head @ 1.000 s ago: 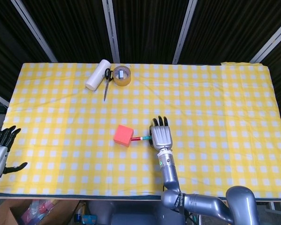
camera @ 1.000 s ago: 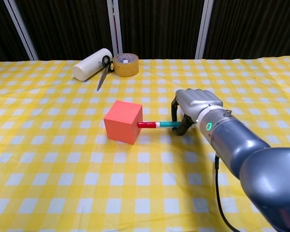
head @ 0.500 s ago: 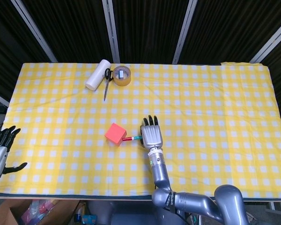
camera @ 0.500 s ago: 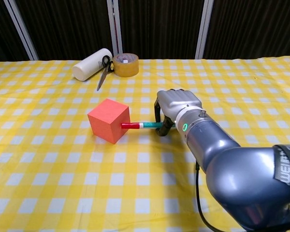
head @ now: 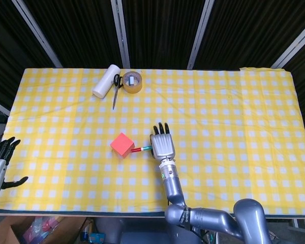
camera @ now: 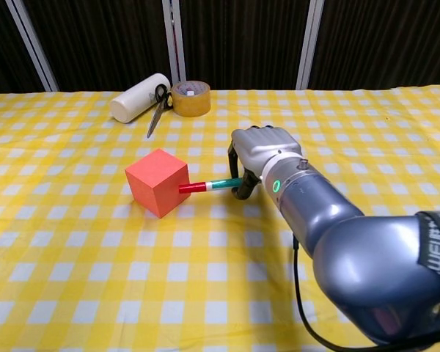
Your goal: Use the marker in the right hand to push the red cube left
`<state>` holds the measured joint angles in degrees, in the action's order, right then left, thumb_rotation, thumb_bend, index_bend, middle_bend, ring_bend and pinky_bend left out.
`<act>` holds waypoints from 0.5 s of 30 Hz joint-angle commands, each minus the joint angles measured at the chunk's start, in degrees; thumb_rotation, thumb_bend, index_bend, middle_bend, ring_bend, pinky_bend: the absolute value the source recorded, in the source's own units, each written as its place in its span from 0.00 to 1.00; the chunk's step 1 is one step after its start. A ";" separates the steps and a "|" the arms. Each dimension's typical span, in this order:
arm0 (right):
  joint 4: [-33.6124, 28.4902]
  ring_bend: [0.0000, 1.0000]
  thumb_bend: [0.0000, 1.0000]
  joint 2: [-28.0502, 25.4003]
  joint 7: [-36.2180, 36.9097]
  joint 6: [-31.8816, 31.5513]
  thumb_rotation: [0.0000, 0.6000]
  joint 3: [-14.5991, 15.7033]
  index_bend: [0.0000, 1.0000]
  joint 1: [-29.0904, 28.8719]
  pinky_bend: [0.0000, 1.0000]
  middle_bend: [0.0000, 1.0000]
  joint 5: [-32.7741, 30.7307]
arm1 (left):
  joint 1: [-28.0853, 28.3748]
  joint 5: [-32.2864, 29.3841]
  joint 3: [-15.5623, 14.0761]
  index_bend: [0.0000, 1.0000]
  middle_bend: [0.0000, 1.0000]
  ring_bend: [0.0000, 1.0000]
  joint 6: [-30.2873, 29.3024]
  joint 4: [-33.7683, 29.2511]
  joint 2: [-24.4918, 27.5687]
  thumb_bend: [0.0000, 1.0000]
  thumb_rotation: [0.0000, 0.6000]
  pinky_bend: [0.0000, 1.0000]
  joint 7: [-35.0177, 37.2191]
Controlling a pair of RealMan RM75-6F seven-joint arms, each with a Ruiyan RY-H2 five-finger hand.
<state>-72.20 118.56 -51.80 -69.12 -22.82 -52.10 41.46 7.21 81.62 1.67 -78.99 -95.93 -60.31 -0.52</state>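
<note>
The red cube (head: 122,145) (camera: 157,182) stands on the yellow checked tablecloth, left of centre. My right hand (head: 162,145) (camera: 260,155) grips a marker (head: 142,149) (camera: 210,186) with a green barrel and red cap. The marker points left, its red tip touching the cube's right face. My left hand (head: 0,162) shows only in the head view, at the table's near left corner, fingers spread and holding nothing.
At the back left lie a white roll (head: 106,81) (camera: 138,97), scissors (head: 115,89) (camera: 156,107) and a ring of brown tape (head: 132,82) (camera: 190,98). The table's front edge (head: 91,210) runs close below my right forearm.
My right hand has moved left with the marker, and the red cube has slid left ahead of the tip and turned slightly. The left hand has barely moved.
</note>
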 commanded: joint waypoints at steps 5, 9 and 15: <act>-8.16 0.02 0.56 -8.35 -0.55 -3.41 1.00 2.05 0.63 4.19 0.00 0.18 2.40 | -0.20 -0.04 0.02 0.00 0.00 0.00 -0.32 0.02 0.02 0.00 1.00 0.00 -0.13; -12.83 0.02 0.56 -14.67 -0.01 -4.25 1.00 3.87 0.63 7.41 0.00 0.18 3.27 | -0.29 0.18 -0.02 0.00 0.00 0.00 -0.60 0.04 -0.05 0.00 1.00 0.00 -0.55; -16.84 0.02 0.56 -25.17 4.55 -4.04 1.00 7.80 0.63 13.65 0.00 0.18 4.75 | -0.52 0.94 -0.14 0.00 0.00 0.00 -1.48 0.00 -0.38 0.00 1.00 0.00 -1.73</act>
<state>-87.02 97.24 -49.71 -73.11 -17.09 -41.49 45.40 6.73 82.49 1.53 -80.38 -95.92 -60.62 -2.14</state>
